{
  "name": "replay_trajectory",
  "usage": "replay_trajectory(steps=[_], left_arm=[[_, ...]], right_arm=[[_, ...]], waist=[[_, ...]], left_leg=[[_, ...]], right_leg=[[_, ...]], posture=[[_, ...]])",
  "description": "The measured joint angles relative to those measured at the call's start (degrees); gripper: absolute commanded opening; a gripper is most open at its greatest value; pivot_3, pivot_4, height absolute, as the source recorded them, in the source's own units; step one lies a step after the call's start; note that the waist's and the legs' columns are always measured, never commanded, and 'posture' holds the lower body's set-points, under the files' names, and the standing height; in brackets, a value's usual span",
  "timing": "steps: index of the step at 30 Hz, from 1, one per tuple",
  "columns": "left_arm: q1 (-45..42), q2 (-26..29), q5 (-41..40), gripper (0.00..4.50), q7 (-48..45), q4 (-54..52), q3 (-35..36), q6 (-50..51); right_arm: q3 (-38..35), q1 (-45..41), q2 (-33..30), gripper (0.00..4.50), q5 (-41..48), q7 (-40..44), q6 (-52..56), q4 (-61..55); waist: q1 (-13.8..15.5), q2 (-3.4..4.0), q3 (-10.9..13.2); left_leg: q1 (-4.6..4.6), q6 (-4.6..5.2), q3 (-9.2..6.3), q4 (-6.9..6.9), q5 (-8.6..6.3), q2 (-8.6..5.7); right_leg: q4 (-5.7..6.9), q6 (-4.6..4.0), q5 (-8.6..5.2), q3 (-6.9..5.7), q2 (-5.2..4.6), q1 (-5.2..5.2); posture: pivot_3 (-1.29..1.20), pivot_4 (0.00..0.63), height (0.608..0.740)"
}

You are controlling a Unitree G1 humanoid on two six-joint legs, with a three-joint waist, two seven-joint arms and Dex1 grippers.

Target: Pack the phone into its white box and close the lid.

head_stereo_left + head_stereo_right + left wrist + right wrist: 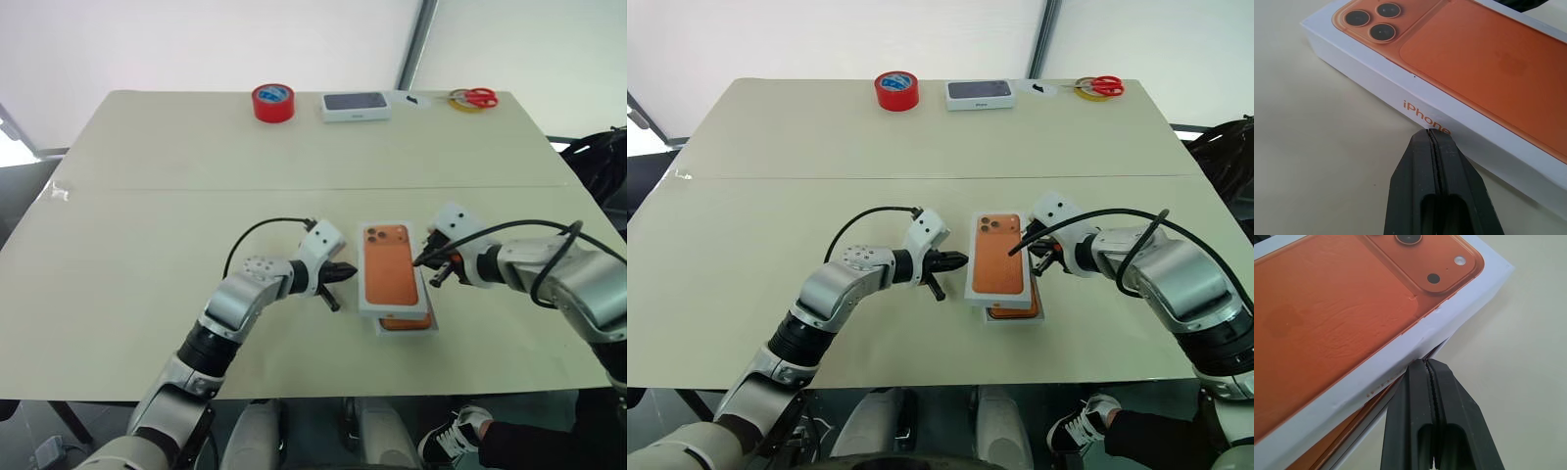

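- Two grippers flank the lid (389,266) near the table's (147,196) front edge, left gripper (345,275) on one long side, right gripper (423,258) on the other.
- Lid is picture side up, orange phone print and three lens rings at its far end; it sits skewed over the white box (428,326), not seated square.
- White box shows as a white edge sticking out under the lid's near end and right side.
- Phone (407,322): an orange strip peeks out below the lid's near end, inside the box.
- Left gripper is clenched, nothing between its fingers; in the left wrist view the joined tips (1432,134) meet the lid's side wall at the printed word "iPhone".
- Right gripper is also clenched and empty; in the right wrist view the tips (1426,363) sit at the lid's lower edge where it overhangs, close to the lens corner. Actual contact cannot be told.
- Far edge of table, well apart from the lid: red tape roll (273,102), white box with a dark top (356,106), red-handled scissors (474,98) lying on a yellowish tape ring.
- Person's black sneaker (453,438) on the floor by the table's near right corner.
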Motion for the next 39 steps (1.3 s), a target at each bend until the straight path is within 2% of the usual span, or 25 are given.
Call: replay_trajectory(steps=[12, 39], left_arm=[[-0.2, -0.1, -0.2, 0.0, -2.7, -1.7, -1.8, 0.6], [-0.2, 0.8, 0.8, 0.0, -3.2, -2.4, -4.6, 0.6]], right_arm=[[-1.4, 4.6, -1.7, 0.04, -4.0, 4.4, -0.5, -2.0], [-3.5, 9.1, -2.5, 0.04, -8.2, 9.7, -1.3, -4.0]], waist=[[0.0, 0.0, 0.0], [0.0, 0.0, 0.0]], left_leg=[[0.01, 0.0, -0.01, 0.01, 0.0, 0.0], [0.02, 0.0, -0.01, 0.03, 0.0, -0.02]], right_leg=[[0.0, -0.01, -0.01, 0.0, 0.0, 0.01], [0.03, 0.0, 0.0, 0.0, 0.0, 0.03]], posture=[[0.0, 0.15, 0.732], [0.0, 0.15, 0.732]])
